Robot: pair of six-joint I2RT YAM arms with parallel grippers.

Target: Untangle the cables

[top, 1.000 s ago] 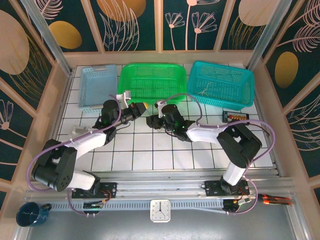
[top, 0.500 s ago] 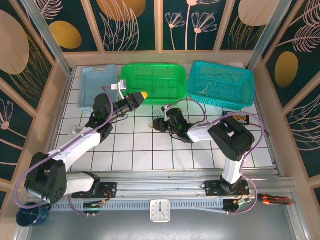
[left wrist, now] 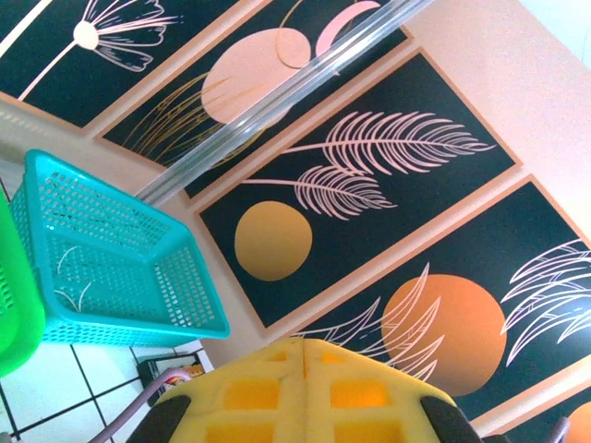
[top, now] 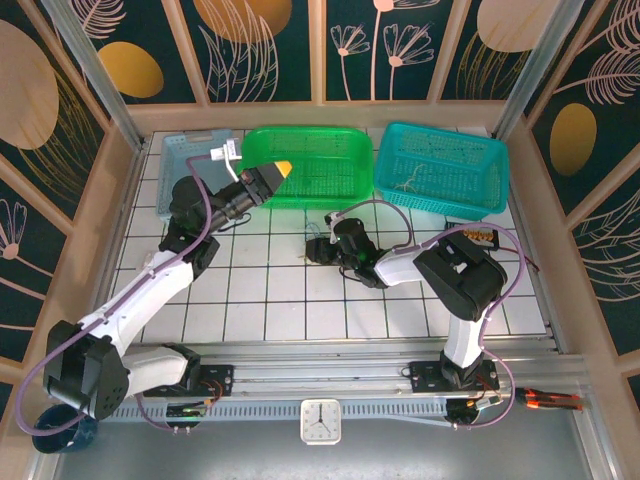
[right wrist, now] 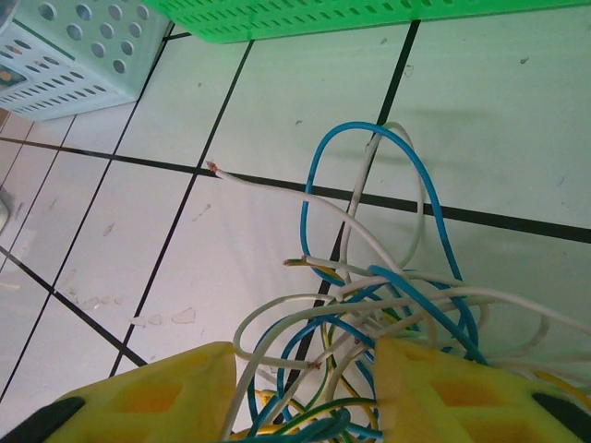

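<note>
**A:** Which step is this?

**B:** Picking a strand, I'd say. The right gripper (right wrist: 305, 392) sits low on the white tiled table (right wrist: 111, 231) with its yellow fingers (right wrist: 152, 401) roughly half apart. The knot of thin blue, white and yellow-green cables (right wrist: 369, 291) lies between them and just ahead. The wires run loose through the gap, and nothing looks pinched.

**A:** And the other arm?

**B:** The left gripper (top: 282, 167) hangs in the air, farther out and to the left of the right gripper. Its tips are over the green plastic mesh basket (top: 300, 160). Its fingers are pressed together on nothing I can see.

**A:** So what next?

**B:** Probably closing on one wire only. The white wire with a bare end (right wrist: 214, 169), stretching ahead and left of the right gripper, stands free of the loops. The left gripper would need to come down and hold the rest, or the whole clump may drag along.

**A:** Any writing?

**B:** None legible. The white square clock (top: 320, 421) behind both grippers, by the arm bases, is too small to read.
</note>
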